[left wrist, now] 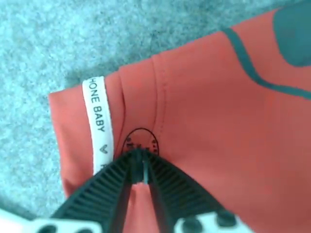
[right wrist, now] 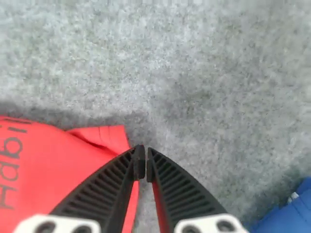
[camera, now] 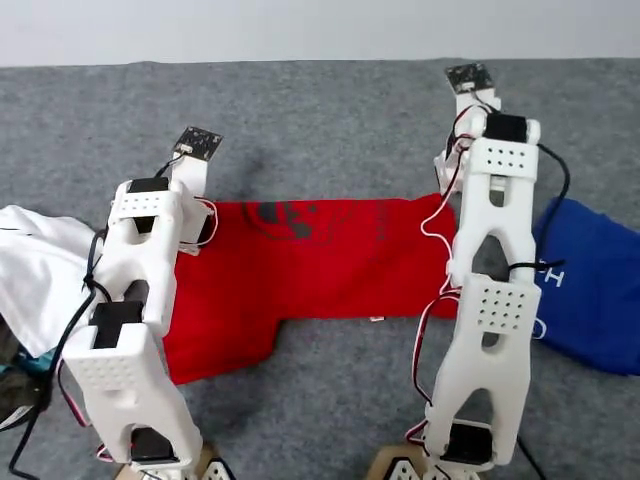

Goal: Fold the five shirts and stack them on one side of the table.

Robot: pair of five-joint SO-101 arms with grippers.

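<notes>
Left arm (camera: 140,300): white, stretched forward from its base, angled slightly outward; wrist bent down.
Left wrist camera (camera: 197,143): sits ahead of the wrist, tilted.
Left gripper (left wrist: 142,156): points down; black ribbed fingers (left wrist: 107,189) pressed together, tips pinching the red shirt (left wrist: 218,136).
Right arm (camera: 490,300): white, stretched nearly straight forward, reaching farther than the left arm; wrist bent down.
Right wrist camera (camera: 468,75): at the far end of the arm, tilted.
Right gripper (right wrist: 142,164): points down; black ribbed fingers (right wrist: 109,187) closed, tips touching each other; no cloth is caught between them.
</notes>
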